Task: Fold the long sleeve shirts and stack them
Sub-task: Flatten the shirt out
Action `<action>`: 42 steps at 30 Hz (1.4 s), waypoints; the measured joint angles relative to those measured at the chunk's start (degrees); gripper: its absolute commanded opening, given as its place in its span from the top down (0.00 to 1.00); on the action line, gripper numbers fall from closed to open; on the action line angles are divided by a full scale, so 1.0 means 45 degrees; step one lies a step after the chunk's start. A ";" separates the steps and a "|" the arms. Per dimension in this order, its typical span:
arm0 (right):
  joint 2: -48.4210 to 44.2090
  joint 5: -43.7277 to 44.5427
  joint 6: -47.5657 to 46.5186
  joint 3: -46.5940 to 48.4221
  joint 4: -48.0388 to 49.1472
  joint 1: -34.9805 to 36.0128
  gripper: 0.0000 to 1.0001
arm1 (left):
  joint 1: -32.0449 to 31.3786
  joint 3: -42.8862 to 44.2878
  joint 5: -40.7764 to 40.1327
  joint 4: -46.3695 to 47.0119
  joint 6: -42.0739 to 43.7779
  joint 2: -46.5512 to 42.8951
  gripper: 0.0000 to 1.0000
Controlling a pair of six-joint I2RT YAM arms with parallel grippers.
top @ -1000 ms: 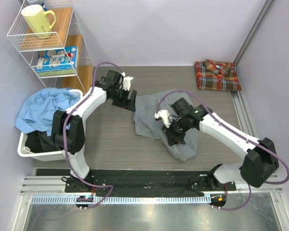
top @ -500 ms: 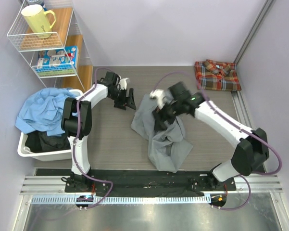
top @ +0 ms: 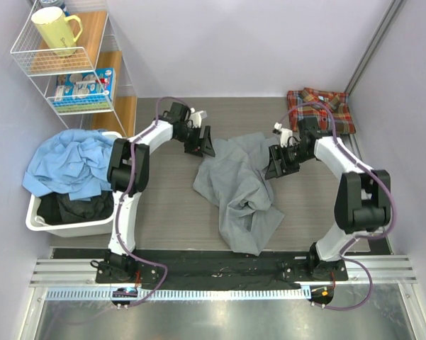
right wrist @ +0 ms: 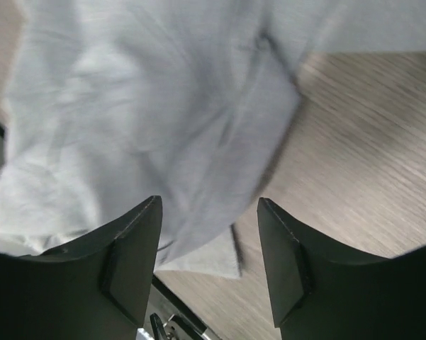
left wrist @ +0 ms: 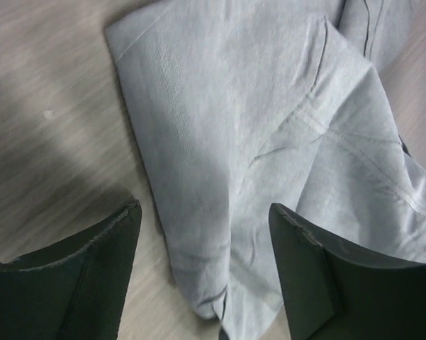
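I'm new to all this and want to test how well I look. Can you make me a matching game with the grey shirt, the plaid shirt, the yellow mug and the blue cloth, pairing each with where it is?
Things:
1. grey shirt
2. plaid shirt
3. yellow mug
4. blue cloth

Places:
A. top of the wire shelf
B. heaped in the white tub on the left
C. folded in the far right corner
D. rumpled in the middle of the table

Pairs: 1-D, 2-C, 3-A, 4-B
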 measured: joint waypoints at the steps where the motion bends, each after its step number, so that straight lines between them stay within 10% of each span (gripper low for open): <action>1: 0.0495 -0.0010 0.0126 -0.0005 0.0097 -0.0204 0.40 | -0.0053 0.0204 0.0063 0.0015 -0.0078 0.0165 0.38; 6: 0.1962 -0.0073 0.0724 -0.0010 0.1049 -0.0369 0.41 | -0.0209 0.1370 0.0039 0.0209 -0.0452 0.0991 0.83; 9: 0.2642 -0.0214 0.1195 0.0685 0.1472 -0.0316 0.41 | -0.0209 0.1812 0.0141 0.0228 -0.0369 0.1345 0.90; 27: 0.6965 -0.0019 0.1923 0.5761 0.3186 0.1972 0.34 | -0.0209 0.1588 0.0481 -0.0267 0.1336 0.0845 0.97; 34: 0.7451 -0.0078 0.1656 0.6183 0.2953 0.2215 0.99 | -0.0204 0.1569 0.0437 -0.0413 0.1710 0.0797 1.00; 42: 0.5474 -0.0287 0.1486 0.5173 0.2171 0.1831 0.99 | -0.0423 0.0471 0.0495 -0.0602 0.2341 -0.1807 1.00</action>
